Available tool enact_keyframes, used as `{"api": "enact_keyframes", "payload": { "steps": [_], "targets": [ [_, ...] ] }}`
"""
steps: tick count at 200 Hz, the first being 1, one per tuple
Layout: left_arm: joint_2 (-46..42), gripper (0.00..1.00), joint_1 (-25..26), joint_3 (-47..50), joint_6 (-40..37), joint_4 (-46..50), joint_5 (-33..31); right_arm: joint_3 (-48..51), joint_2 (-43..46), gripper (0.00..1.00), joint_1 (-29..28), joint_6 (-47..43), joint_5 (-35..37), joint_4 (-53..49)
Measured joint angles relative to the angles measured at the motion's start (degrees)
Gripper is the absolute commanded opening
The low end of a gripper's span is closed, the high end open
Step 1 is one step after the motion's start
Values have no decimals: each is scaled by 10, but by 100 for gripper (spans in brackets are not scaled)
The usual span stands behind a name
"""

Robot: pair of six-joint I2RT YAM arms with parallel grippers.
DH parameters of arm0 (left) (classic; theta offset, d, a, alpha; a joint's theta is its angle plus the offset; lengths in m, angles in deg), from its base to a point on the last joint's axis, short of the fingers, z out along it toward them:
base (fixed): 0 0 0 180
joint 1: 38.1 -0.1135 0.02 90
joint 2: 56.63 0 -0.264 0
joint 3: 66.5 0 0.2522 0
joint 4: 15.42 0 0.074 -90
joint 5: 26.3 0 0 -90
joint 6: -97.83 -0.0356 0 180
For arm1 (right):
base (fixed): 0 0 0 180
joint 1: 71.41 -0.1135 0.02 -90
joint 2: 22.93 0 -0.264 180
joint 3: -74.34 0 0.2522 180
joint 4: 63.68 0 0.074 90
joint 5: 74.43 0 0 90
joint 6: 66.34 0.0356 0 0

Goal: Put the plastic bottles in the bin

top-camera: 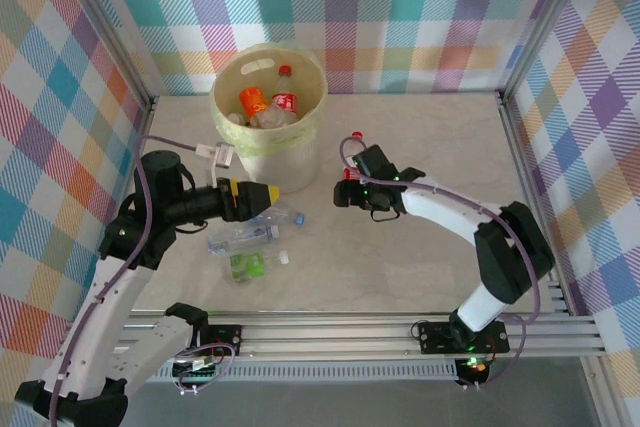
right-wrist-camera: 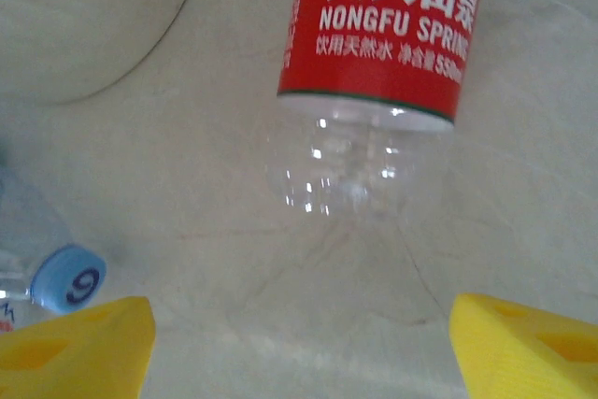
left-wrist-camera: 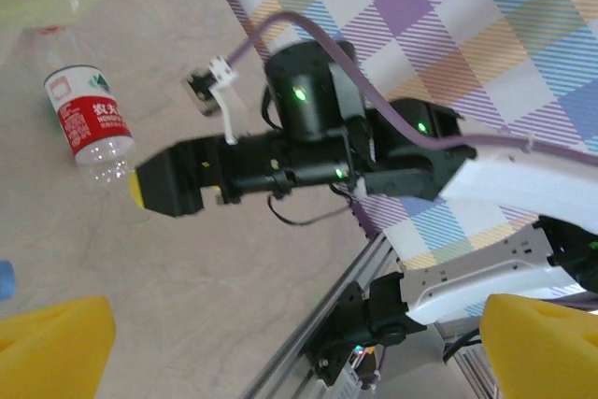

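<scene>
Bottle (right-wrist-camera: 381, 35) with a red label lies on the bench (right-wrist-camera: 177, 193), just beyond the right tool (right-wrist-camera: 299, 348), whose fingers are spread wide.

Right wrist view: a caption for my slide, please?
Open claw facing a red-label bottle; blue cap at left.

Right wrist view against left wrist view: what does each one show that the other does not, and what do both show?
Right wrist view: readable print, NONGFU SPRING, on the red-labelled bottle, and a blue cap marked 9. Left wrist view: the right hand seen from outside, close to that bottle, and the checked wall behind it. Both: the same bottle lying on the pale table, with the camera's own yellow fingers at the bottom corners.
</scene>
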State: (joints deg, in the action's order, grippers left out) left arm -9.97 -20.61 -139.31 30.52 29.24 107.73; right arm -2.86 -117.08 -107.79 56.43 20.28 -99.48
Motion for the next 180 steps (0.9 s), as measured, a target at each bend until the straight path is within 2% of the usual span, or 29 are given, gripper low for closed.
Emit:
{"api": "enact_keyframes", "payload": {
  "steps": [72, 123, 180],
  "targets": [
    [-63, 100, 1, 43, 2, 10, -3, -88, -83, 93, 19, -3, 28, -13],
    [-79, 100, 1, 88, 4, 4, -1, -131, -129, 88, 38, -6, 28, -24],
    [-90, 100, 1, 90, 4, 4, -1, -172, -178, 80, 47, -11, 23, -33]
  ]
}}
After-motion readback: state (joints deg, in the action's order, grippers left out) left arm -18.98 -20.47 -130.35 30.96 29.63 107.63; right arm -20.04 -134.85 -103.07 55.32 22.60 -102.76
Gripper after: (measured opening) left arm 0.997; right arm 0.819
